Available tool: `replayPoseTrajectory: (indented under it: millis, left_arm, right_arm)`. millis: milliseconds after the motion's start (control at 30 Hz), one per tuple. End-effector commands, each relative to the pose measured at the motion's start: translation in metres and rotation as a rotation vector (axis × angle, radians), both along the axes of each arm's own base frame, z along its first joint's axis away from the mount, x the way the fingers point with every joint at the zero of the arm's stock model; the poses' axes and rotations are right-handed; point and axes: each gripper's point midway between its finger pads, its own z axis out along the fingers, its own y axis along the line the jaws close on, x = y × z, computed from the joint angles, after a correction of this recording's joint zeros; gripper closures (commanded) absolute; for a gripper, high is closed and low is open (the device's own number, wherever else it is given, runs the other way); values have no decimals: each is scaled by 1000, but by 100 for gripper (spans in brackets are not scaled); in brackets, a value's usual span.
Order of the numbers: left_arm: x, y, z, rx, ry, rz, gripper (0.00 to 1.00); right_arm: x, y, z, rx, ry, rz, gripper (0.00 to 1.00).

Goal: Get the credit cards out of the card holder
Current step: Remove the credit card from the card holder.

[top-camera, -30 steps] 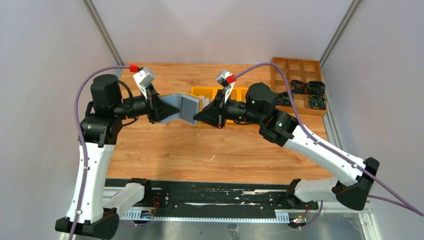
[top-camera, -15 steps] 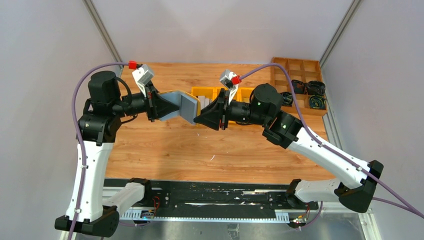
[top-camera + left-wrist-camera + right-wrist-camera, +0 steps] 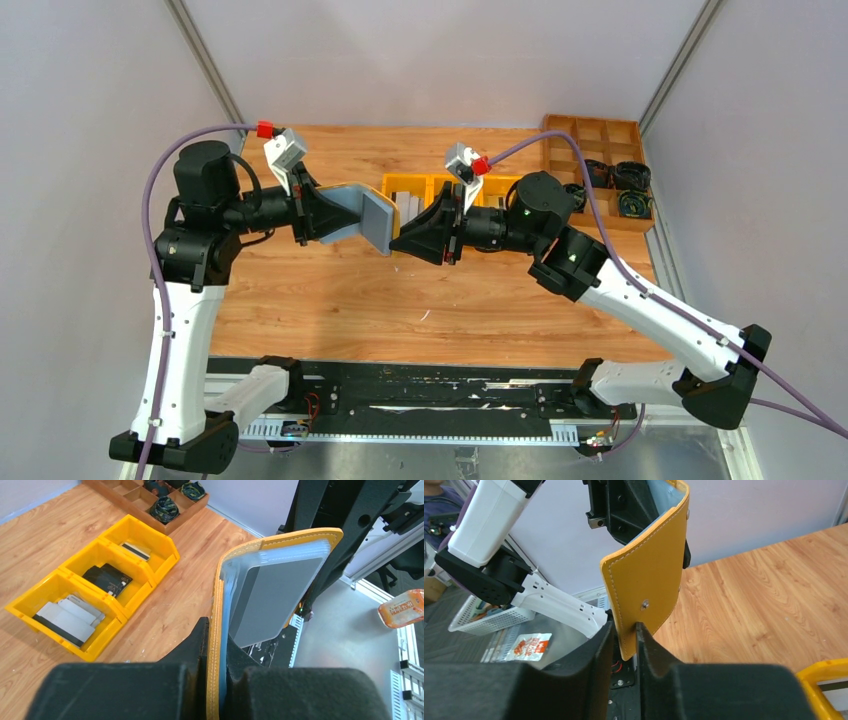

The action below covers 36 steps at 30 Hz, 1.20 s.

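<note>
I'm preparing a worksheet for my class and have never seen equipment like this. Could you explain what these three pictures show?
Two robot arms sit at a wooden table. One picture looks down from above; the other two come from cameras on each arm's wrist. The left gripper is shut on one cover of a mustard-yellow card holder, holding it open in the air, and the right gripper's fingers are a little apart at its edge. Its grey inside shows in the left wrist picture. Behind lie yellow bins and a wooden tray.
</note>
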Motion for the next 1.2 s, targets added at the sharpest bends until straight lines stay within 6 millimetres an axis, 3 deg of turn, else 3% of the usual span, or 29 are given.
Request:
replayPoseTrajectory:
  millis: [0,100,200,267,300,333,467,533,633,767,967,1167]
  left_arm:
    - [-6,-2,15,-16,-40,-26,100]
    - [-8,-2,17,-20,-37,-28,100]
    - [-10,-2,19,-23,-42,-30,100]
    - [-11,-2,20,-24,-44,-30,100]
    - [-11,-2,20,-23,-45,-30,100]
    - [-11,-2,20,-23,-46,-29,100]
    - [-11,-2,19,-21,-45,-27,100]
    - [-10,-2,18,-21,-44,-26,100]
    - [-11,-2,19,-21,-46,-27,100]
    - [-11,-2,19,-22,-45,-29,100]
    - [-10,-2,19,-23,-42,-30,100]
    - [-12,-2,21,-26,-45,-31,100]
  right_arm:
    - [-12,-3,6,24,-28,30,79]
    - [-4,-2,4,10,-23,-6,88]
    - [7,-1,-1,-17,-5,-62,89]
    - [12,-1,-3,-28,7,-89,82]
    - [14,-1,-4,-29,11,-104,73]
    - [17,-2,-5,-31,12,-115,69]
    - [15,-4,-4,-20,1,-116,64]
    - [12,-4,-2,-13,-7,-101,67]
    - [6,-4,1,8,-22,-68,80]
    - [-6,-6,6,28,-31,-11,77]
    - [-8,-4,3,19,-25,7,70]
    - [-9,-3,4,22,-28,17,79]
